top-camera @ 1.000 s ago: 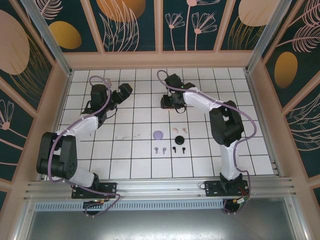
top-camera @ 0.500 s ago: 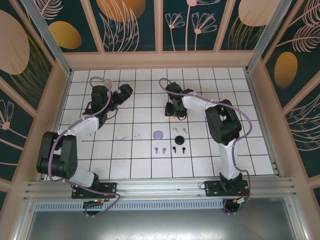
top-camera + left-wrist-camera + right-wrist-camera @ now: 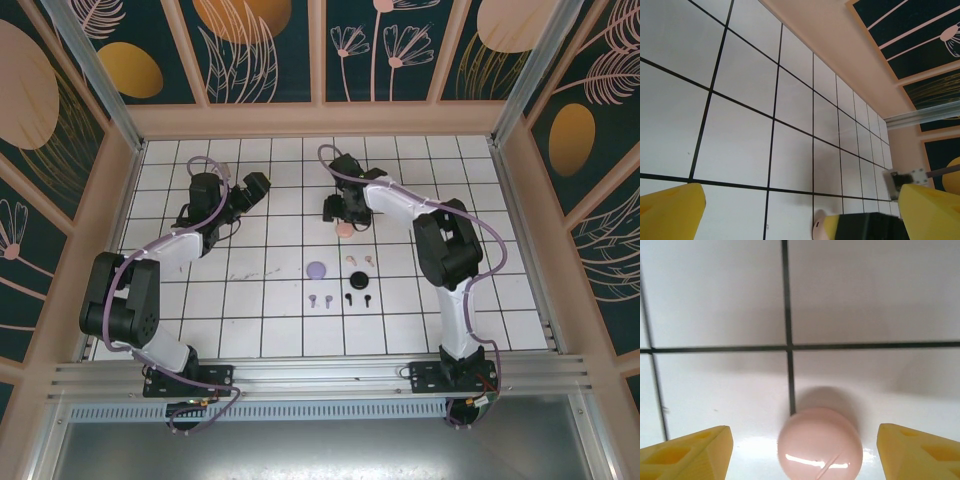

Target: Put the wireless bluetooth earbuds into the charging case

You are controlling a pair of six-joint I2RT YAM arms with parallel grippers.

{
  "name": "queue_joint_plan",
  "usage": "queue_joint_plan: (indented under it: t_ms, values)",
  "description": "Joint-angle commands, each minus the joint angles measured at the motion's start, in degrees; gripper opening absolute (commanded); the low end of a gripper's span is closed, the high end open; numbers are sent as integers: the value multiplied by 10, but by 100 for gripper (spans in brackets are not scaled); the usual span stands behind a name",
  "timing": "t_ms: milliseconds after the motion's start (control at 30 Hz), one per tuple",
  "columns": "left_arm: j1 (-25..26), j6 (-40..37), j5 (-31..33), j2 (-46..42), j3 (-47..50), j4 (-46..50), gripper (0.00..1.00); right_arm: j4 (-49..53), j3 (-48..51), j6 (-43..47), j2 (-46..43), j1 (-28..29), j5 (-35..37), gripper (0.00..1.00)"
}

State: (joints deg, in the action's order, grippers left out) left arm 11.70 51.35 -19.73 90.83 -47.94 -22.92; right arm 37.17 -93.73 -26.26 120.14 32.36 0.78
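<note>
A round pink charging case (image 3: pixel 820 446) lies shut on the white tiles between the yellow fingers (image 3: pixel 690 455) of my right gripper (image 3: pixel 805 434), which is open and clear of it on both sides. From above, this case (image 3: pixel 345 229) sits just in front of the right gripper (image 3: pixel 340 214). The earbuds lie in pairs nearer the arms' bases: pink (image 3: pixel 350 259), lilac (image 3: pixel 312 300) and black (image 3: pixel 349 299). A lilac case (image 3: pixel 317 269) and a black case (image 3: pixel 359 280) lie beside them. My left gripper (image 3: pixel 254 186) is open and empty at the back left.
The left wrist view looks across bare tiles toward the pink case (image 3: pixel 818 228) and the right gripper's finger (image 3: pixel 860 227), with the beige back wall (image 3: pixel 840 35) beyond. Beige walls (image 3: pixel 320 118) and aluminium posts enclose the tiled floor.
My right gripper has opened and let go of the pink case, which now rests on the tile in front of it. The left arm has barely shifted.
</note>
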Motion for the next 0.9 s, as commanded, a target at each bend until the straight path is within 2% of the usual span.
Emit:
queue_joint_plan:
  t_ms: [0,133,400,667,867]
  values:
    - [2,-6,-6,2,-13,-2,99,48,-50,13,-41,-1,33,77]
    - [2,-14,-2,2,-27,13,99,59,-57,18,-38,-4,31,77]
    - [3,-28,3,3,-50,31,99,9,-11,10,-14,-7,3,77]
    - [3,-31,1,7,-57,33,99,-26,18,-3,-4,-7,-62,77]
    - [3,-32,1,2,-53,32,98,-37,11,-1,21,-7,-71,76]
